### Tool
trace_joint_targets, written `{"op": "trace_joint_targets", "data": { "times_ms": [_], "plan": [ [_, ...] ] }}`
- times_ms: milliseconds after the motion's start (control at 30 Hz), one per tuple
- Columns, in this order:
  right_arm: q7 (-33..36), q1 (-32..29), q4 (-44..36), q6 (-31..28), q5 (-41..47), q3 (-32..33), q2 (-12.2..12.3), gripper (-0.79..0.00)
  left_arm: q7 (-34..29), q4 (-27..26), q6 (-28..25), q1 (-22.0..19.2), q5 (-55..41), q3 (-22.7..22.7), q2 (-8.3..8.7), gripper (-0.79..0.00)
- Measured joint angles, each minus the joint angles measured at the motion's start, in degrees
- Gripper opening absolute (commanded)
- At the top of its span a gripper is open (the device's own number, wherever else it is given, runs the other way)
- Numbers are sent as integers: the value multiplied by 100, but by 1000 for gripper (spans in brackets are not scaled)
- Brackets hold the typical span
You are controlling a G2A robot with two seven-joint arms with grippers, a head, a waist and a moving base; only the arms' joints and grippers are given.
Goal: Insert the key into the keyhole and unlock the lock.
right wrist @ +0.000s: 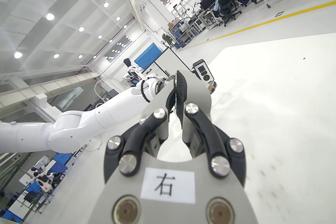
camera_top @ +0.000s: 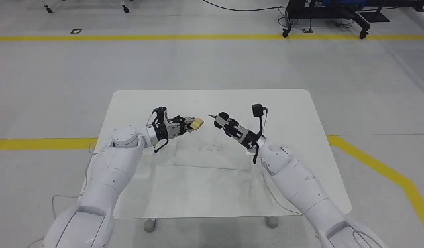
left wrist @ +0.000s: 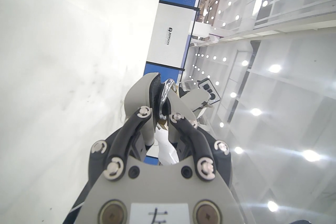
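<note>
The lock, a small brass body on a steel shackle, hangs above the middle of the table, clamped by that shackle in the left gripper. Just to its right, the key points at it from the tightly pinched right gripper (its head hidden in the grip). Both look rigid. The smooth shackle may swivel under a push, and the thin, light key is best held flat by its head.

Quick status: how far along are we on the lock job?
Done: both pickups. The left gripper holds the lock by its shackle; the right gripper pinches the key. In hand: both are held above the table, facing each other with a gap between. Remaining: insertion and the turn.
</note>
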Motion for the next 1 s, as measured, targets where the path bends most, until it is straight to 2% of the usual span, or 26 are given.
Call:
{"op": "trace_joint_targets", "data": {
  "times_ms": [100,267,400,1000],
  "plan": [
    [20,14,-78,113,-68,-3,-7,-785,-255,177,-110,-83,-250,-34,-27,-785],
    [29,3,-162,200,-96,54,3,-785,-1025,93,-329,-110,-435,-64,-24,-785],
    [29,3,-160,198,-94,52,2,-785,-839,98,-321,-109,-428,-64,-24,-785],
    [29,3,-160,198,-94,52,2,-785,-847,98,-322,-109,-429,-64,-24,-785]
  ]
}}
